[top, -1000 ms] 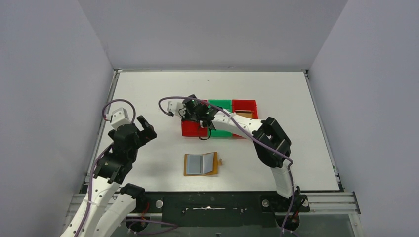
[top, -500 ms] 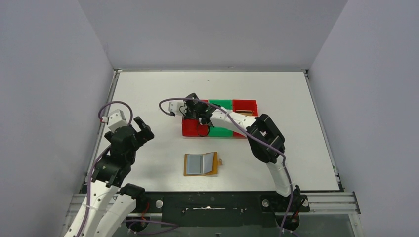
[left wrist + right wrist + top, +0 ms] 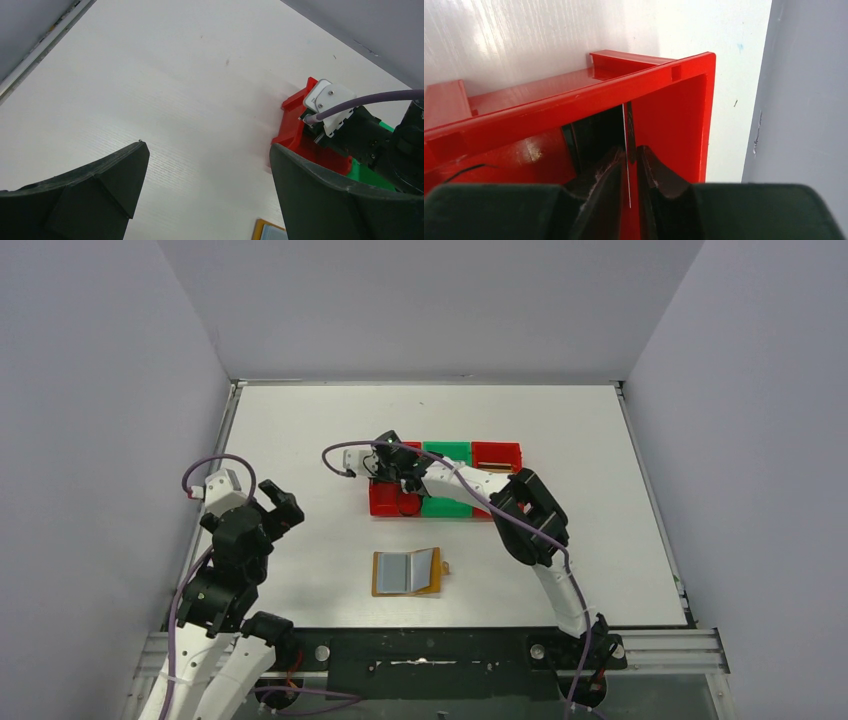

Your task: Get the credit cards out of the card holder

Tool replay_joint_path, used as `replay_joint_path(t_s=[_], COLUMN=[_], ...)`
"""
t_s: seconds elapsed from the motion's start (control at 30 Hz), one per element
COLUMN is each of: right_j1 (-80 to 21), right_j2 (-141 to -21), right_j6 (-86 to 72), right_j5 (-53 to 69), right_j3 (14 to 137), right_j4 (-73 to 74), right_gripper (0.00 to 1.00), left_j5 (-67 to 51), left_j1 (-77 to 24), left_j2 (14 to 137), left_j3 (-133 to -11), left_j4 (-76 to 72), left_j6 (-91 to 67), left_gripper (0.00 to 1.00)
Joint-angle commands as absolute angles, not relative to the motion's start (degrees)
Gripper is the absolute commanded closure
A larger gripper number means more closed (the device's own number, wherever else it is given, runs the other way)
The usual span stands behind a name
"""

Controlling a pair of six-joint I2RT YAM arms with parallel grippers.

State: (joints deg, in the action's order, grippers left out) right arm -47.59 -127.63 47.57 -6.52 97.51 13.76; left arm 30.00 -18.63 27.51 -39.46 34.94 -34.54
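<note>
A thin card (image 3: 626,135) stands edgewise in the glossy red plastic bin (image 3: 574,100), between my right claw (image 3: 629,150) fingers; I can't tell if it's gripped. My left claw (image 3: 207,150) is spread wide.

L arm (image 3: 238,540): pulled back left, twd base | R arm (image 3: 528,522): elbow swung left

no legible text, labels, brands, numbers or signs anywhere

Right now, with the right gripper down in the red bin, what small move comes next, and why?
Probably open the right gripper wider, then lift straight up: the card stands on edge between its fingers, already inside the red bin, and the jaws look barely parted.
</note>
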Motion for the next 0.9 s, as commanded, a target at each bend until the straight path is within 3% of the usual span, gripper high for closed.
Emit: replay_joint_path(t_s=[0.0, 0.2, 0.87], right_j1=[-47.44, -47.41, -47.02], right_j2=[-126.26, -124.94, -120.00], right_j6=[47.78, 46.73, 41.57], right_j5=[-5.91, -4.79, -2.78], right_j3=[98.87, 97.90, 94.74], right_j4=[12.13, 12.60, 8.04], right_gripper=[0.80, 0.66, 0.54], left_j5=[30.87, 30.26, 28.92], left_j1=[-18.30, -18.26, -18.21], left_j2=[27.33, 27.70, 28.70], left_j3=[-39.85, -39.74, -39.53], left_j4=[33.50, 33.15, 32.77], left_j6=[-34.80, -34.63, -34.28], left_gripper=[0.06, 0.06, 0.06])
